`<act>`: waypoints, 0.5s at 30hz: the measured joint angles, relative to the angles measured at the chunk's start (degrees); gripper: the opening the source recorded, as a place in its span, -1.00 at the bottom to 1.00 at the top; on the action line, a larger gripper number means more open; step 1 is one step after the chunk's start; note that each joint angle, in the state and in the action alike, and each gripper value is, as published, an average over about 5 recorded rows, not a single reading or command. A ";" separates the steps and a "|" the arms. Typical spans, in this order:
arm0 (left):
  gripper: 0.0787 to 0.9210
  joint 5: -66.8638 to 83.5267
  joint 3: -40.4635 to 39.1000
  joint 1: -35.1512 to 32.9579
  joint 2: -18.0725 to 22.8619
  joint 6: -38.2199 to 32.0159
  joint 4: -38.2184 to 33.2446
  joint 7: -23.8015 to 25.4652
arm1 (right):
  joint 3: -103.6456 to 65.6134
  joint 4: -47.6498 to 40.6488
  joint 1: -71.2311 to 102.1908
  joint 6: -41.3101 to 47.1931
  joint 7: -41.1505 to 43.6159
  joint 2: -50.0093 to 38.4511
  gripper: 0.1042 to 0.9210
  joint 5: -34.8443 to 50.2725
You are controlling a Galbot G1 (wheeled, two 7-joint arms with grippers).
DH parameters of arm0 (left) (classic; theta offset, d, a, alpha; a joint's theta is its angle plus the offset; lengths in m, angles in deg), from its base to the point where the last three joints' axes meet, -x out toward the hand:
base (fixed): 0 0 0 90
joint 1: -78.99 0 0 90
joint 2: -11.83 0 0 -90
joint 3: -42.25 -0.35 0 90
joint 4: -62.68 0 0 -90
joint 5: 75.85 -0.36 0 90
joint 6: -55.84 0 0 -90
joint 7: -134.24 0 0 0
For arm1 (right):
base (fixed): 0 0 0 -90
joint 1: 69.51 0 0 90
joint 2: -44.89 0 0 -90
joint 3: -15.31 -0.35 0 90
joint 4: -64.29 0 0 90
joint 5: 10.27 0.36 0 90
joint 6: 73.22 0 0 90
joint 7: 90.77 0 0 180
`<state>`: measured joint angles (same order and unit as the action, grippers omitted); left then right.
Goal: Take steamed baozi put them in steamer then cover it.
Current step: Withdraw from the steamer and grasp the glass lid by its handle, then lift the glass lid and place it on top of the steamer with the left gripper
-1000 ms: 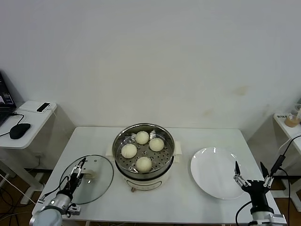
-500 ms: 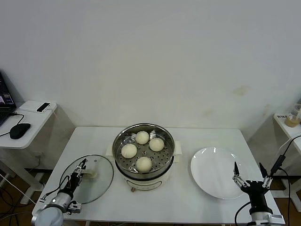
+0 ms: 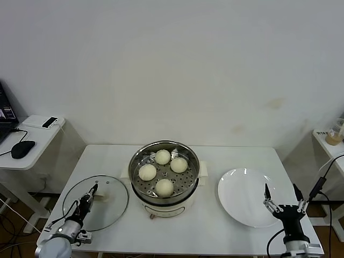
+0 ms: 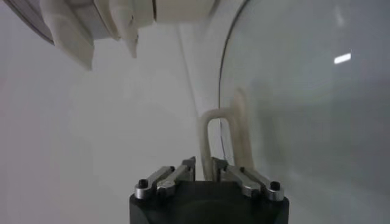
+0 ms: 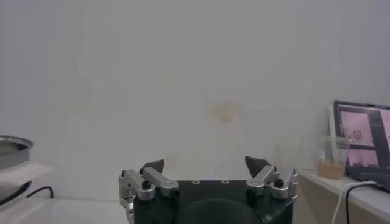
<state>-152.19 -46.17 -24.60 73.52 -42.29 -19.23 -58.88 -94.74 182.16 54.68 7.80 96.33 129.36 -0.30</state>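
Note:
Four cream-white baozi (image 3: 163, 157) lie on the perforated tray of the shiny steamer (image 3: 194, 173) at the table's middle. The clear glass cover (image 3: 113, 209) lies on the table left of the steamer, with its cream handle (image 3: 103, 197) at its centre. My left gripper (image 3: 90, 196) is over the cover. In the left wrist view the left gripper (image 4: 203, 165) is shut on one leg of the handle (image 4: 209, 131), with the glass (image 4: 304, 109) beside it and the steamer (image 4: 170, 9) farther off. My right gripper (image 3: 280, 200) is open and empty at the front right; it also shows in the right wrist view (image 5: 205, 164).
A flat white plate (image 3: 242, 196) lies right of the steamer, just by my right gripper. A side table with a mouse (image 3: 22, 149) stands at the far left. The table's front edge runs close below both grippers.
The cover has shifted a little to the left with my left gripper on its handle. My right gripper has drifted slightly left.

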 measured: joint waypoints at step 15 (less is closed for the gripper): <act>-0.83 4.22 6.77 -6.62 -1.53 3.64 -10.94 2.04 | 0.71 0.56 -0.04 -0.08 0.27 -1.59 0.76 -0.06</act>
<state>-147.98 -39.39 -31.22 71.99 -38.65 -30.16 -56.84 -94.02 182.73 54.64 7.71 96.60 127.77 -0.36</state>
